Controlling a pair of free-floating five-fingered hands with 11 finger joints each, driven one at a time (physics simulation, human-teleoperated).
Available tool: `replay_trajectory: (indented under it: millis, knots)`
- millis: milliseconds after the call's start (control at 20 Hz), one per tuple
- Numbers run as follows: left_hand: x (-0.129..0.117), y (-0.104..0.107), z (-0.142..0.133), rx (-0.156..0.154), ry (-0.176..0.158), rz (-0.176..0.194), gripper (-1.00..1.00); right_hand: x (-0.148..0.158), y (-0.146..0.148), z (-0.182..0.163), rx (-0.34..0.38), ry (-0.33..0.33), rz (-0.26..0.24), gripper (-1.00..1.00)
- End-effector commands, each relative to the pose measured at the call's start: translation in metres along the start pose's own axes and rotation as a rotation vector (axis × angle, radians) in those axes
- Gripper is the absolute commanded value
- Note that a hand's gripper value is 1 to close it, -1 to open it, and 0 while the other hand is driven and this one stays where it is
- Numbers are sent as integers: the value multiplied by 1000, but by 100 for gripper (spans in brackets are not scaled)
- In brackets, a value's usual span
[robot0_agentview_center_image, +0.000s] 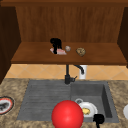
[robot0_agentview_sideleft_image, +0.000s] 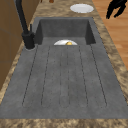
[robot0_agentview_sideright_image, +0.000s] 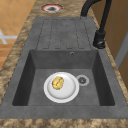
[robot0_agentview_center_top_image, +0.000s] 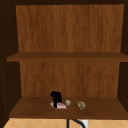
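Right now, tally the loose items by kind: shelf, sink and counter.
Shelf food items: 3 (pink piece, small grey lump, brown lump)
Plates: 3 ()
Yellow food on sink plate: 1
Red ball: 1
Total: 8

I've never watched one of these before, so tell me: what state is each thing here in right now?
left hand: on the shelf, fingers down on the pink item
pink item: flat on the cabinet shelf
right hand: in the air before the sink
white plate: in the basin, yellow lump on it
faucet: no water running
red ball: at the sink's front
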Motion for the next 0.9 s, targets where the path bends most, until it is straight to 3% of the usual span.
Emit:
replay_trajectory:
  millis: [0, 250, 400, 550, 700, 750, 800, 850]
  knots:
    - [17, -35, 7, 18, -16, -66, 100, 0, 0, 0, 0, 0, 0, 0]
    - [47, -57, 7, 10, -38, -302, 100, 0, 0, 0, 0, 0, 0, 0]
    - [36, -55, 9, 13, -39, -404, 100, 0, 0, 0, 0, 0, 0, 0]
    - [35, -53, 5, 3, -29, -437, 100, 0, 0, 0, 0, 0, 0, 0]
    - [31, -45, 5, 9, -20, -432, 100, 0, 0, 0, 0, 0, 0, 0]
    - [31, -44, 4, 11, -17, -428, -100, 0, 0, 0, 0, 0, 0, 0]
    - [34, -41, 1, 60, -4, -430, -100, 0, 0, 0, 0, 0, 0, 0]
    - [37, -38, -1, 59, -5, -425, -100, 0, 0, 0, 0, 0, 0, 0]
